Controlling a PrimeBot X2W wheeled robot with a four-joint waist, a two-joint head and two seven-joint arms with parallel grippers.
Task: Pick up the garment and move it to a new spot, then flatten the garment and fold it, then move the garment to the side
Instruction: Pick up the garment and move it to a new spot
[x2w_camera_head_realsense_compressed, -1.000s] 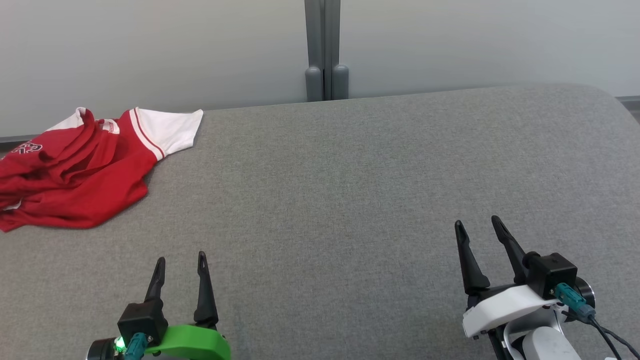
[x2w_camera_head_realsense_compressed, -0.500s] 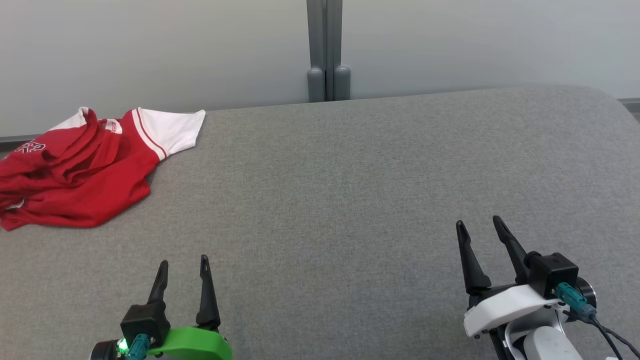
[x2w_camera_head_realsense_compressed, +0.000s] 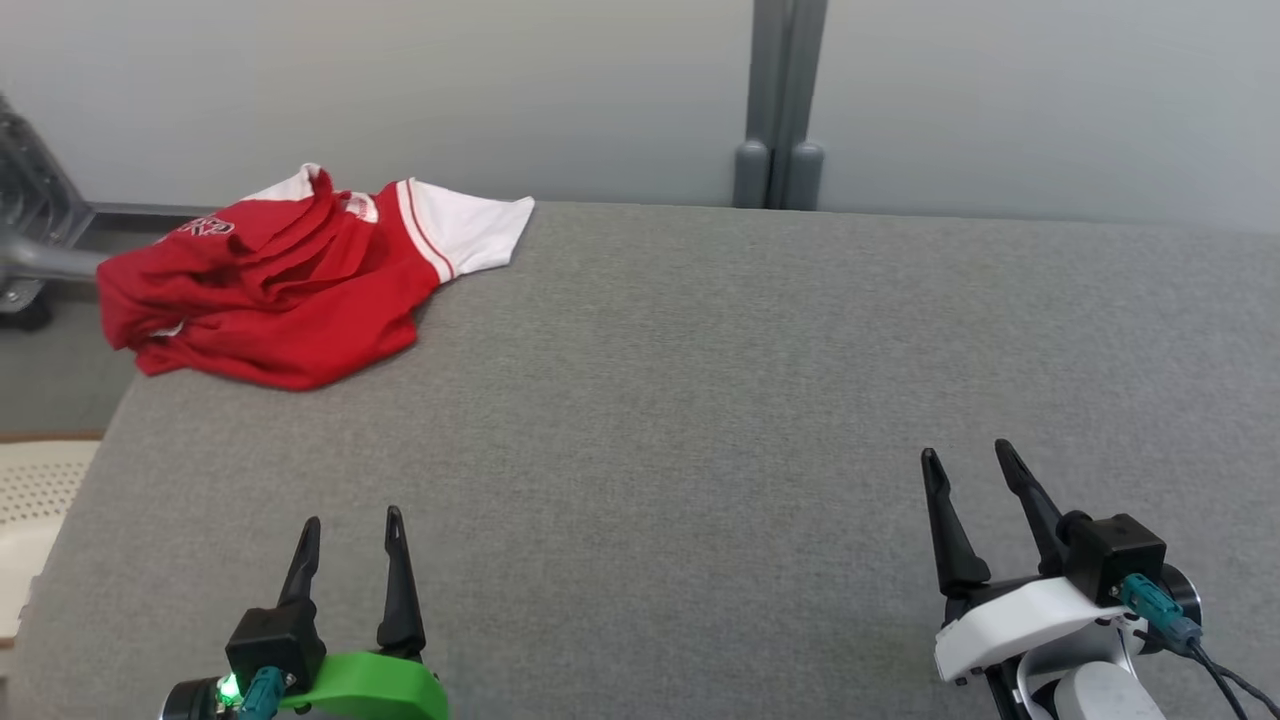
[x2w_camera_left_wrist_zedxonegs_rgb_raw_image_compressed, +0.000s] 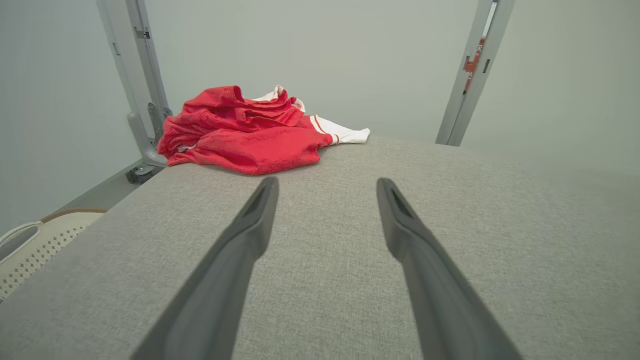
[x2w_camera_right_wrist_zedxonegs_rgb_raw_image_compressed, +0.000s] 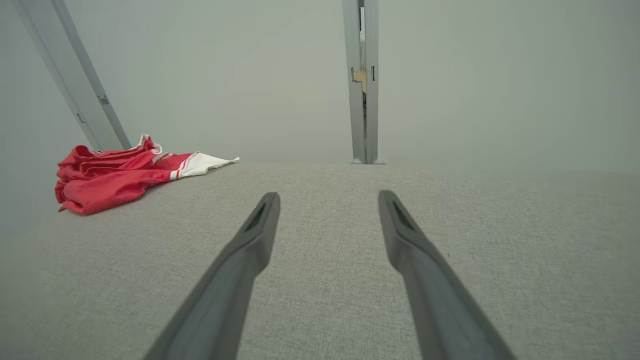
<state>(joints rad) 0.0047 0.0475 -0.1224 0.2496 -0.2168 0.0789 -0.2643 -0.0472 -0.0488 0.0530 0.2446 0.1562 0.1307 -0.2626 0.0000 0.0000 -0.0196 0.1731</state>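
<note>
The garment (x2w_camera_head_realsense_compressed: 285, 285) is a red shirt with white sleeves, lying crumpled at the far left corner of the grey padded table (x2w_camera_head_realsense_compressed: 680, 400). The left wrist view has the garment (x2w_camera_left_wrist_zedxonegs_rgb_raw_image_compressed: 250, 132) ahead and slightly left; the right wrist view has the garment (x2w_camera_right_wrist_zedxonegs_rgb_raw_image_compressed: 115, 175) far off to the left. My left gripper (x2w_camera_head_realsense_compressed: 352, 518) stands open near the front left edge, well short of the garment, nothing between its fingers. At the front right, my right gripper (x2w_camera_head_realsense_compressed: 968, 452) is open and empty too.
A grey post (x2w_camera_head_realsense_compressed: 780, 100) stands against the pale wall behind the table. A grey metal stand (x2w_camera_head_realsense_compressed: 35, 240) sits past the table's left edge. A cream perforated basket (x2w_camera_head_realsense_compressed: 35, 500) lies low beside the left edge.
The head camera has turned left, so the whole scene has shifted right in view and the table's left edge and basket now show. Both grippers stay open; garment unmoved.
</note>
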